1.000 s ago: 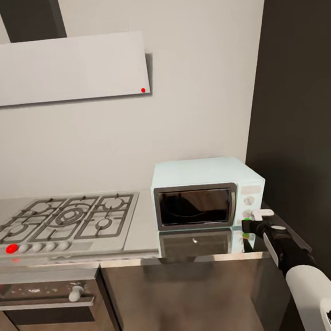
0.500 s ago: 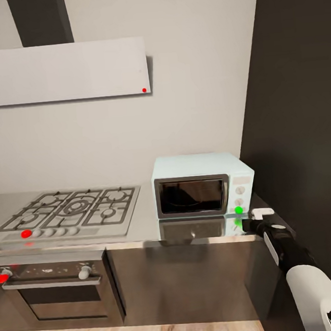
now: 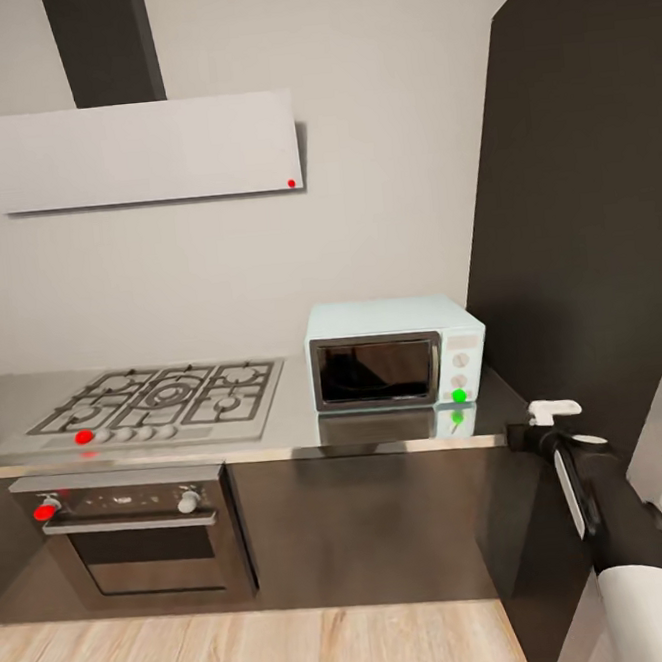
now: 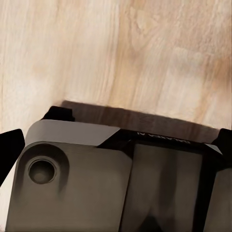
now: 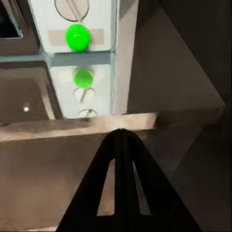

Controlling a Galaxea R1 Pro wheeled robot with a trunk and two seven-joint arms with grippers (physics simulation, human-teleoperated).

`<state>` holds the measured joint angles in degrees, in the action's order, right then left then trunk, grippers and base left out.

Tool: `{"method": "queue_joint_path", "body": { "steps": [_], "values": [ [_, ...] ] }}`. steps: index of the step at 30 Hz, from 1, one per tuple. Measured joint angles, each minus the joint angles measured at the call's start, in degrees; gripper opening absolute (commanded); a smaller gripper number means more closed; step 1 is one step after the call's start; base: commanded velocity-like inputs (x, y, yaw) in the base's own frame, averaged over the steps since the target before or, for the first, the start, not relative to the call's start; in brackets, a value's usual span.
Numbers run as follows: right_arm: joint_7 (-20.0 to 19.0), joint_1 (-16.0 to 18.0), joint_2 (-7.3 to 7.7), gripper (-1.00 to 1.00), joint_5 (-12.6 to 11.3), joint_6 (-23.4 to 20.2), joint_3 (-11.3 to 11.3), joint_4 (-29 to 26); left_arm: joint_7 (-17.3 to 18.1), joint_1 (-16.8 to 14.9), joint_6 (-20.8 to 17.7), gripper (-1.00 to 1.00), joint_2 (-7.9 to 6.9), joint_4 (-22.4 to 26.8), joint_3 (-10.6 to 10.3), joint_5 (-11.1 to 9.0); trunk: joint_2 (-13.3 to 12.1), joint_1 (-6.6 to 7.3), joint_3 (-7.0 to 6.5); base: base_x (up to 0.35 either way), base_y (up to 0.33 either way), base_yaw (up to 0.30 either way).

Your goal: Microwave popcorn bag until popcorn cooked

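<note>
The pale blue microwave (image 3: 393,351) stands on the grey countertop (image 3: 299,429) with its dark glass door closed. A round light (image 3: 459,395) on its white side panel glows green. The right wrist view shows that light (image 5: 77,37) and its reflection in the worktop. My right gripper (image 3: 544,416) hangs shut and empty in front of the countertop's right end, below and to the right of the microwave. Its fingertips (image 5: 120,131) meet in a point just off the counter edge (image 5: 72,126). The popcorn bag is out of view; nothing can be made out behind the dark door.
A steel gas hob (image 3: 166,401) lies left of the microwave, with a built-in oven (image 3: 138,534) below and a flat white hood (image 3: 145,152) above. A tall dark cabinet (image 3: 580,199) rises on the right. Wood floor (image 3: 249,659) runs along the cabinets; the left wrist view faces floor (image 4: 121,53).
The whole view has drawn back from the counter, so more floor and oven show. My right gripper has come away from the microwave's panel, and the green light now shows.
</note>
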<state>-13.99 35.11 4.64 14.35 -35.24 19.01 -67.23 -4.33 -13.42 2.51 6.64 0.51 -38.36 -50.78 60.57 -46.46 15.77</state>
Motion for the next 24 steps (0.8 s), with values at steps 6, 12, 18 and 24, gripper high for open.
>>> {"method": "queue_joint_path", "body": {
  "steps": [6, 12, 18, 24],
  "values": [
    [0.08, -7.97, 0.35, -1.00, 0.13, -0.39, -0.19, 1.85, -0.01, 0.00, 0.02, 1.00, -0.12, 0.00, 0.02, -0.01, 0.00, 0.00, 0.01, -0.314, 0.000, 0.000],
    [0.63, -14.83, 0.80, -1.00, 0.79, 4.24, -0.13, 19.08, -0.01, 0.00, 0.01, 1.00, -0.32, -0.22, 0.09, -0.09, 0.00, 0.03, 0.01, -0.062, 0.000, 0.000],
    [4.46, -15.34, 3.97, -1.00, 2.02, 33.26, -0.55, 60.92, -0.01, 0.00, 0.01, 1.00, -0.35, -0.25, 0.09, -0.16, 0.01, 0.03, 0.02, -0.002, 0.000, 0.000],
    [7.71, -23.88, 4.51, -1.00, 1.98, 44.14, -0.72, 68.66, -0.01, 0.00, 0.01, 1.00, -0.42, -0.25, 0.09, -0.24, 0.01, 0.03, 0.01, 0.000, 0.000, 0.000]
  ]
}}
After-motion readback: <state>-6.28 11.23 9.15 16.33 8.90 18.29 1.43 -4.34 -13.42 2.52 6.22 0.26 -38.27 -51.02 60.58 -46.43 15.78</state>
